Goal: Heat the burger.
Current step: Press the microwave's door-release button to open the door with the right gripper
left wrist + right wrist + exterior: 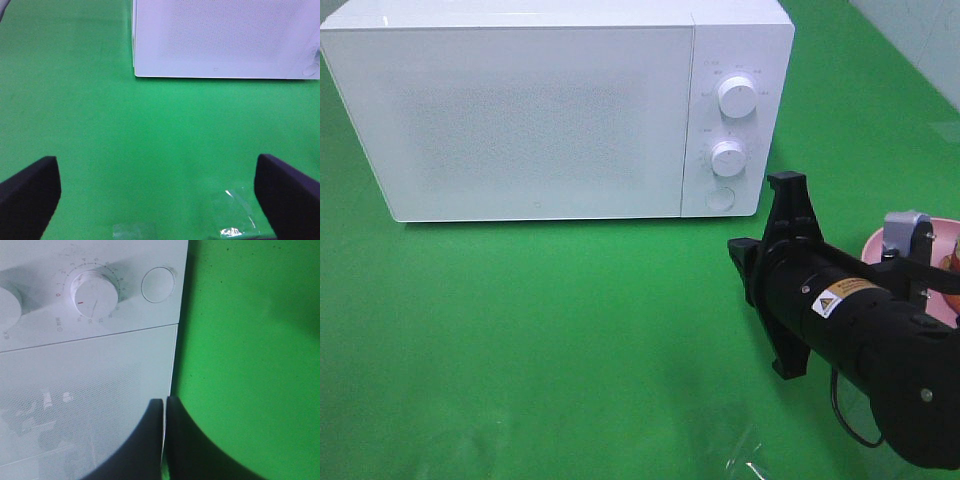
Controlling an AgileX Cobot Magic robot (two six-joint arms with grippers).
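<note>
The burger (pixel 950 264) shows only as a brownish sliver at the right edge of the high view, just below mid-height. It rests on a round pink plate (pixel 873 243) and is otherwise hidden behind my black right arm (pixel 880 330). That arm reaches from the lower right corner up-left toward a boxy white microwave oven (pixel 530 110), which fills the upper left and centre of the frame with its door closed. My right pincer (pixel 164 407) is clenched, fingertips pressed together on nothing, just below the oven's lower right corner, by the control panel; whether it touches the oven I cannot tell. The panel carries an upper white round knob (pixel 737 96), a lower white round knob (pixel 727 158) and a round white button (pixel 721 197) beneath them. My left pincer (pixel 156 162) is released, its dark fingers (pixel 30 195) spread wide over the green cloth table (pixel 540 340) and grasping nothing. A scrap of clear plastic film (pixel 235 215) lies on the cloth near it.
</note>
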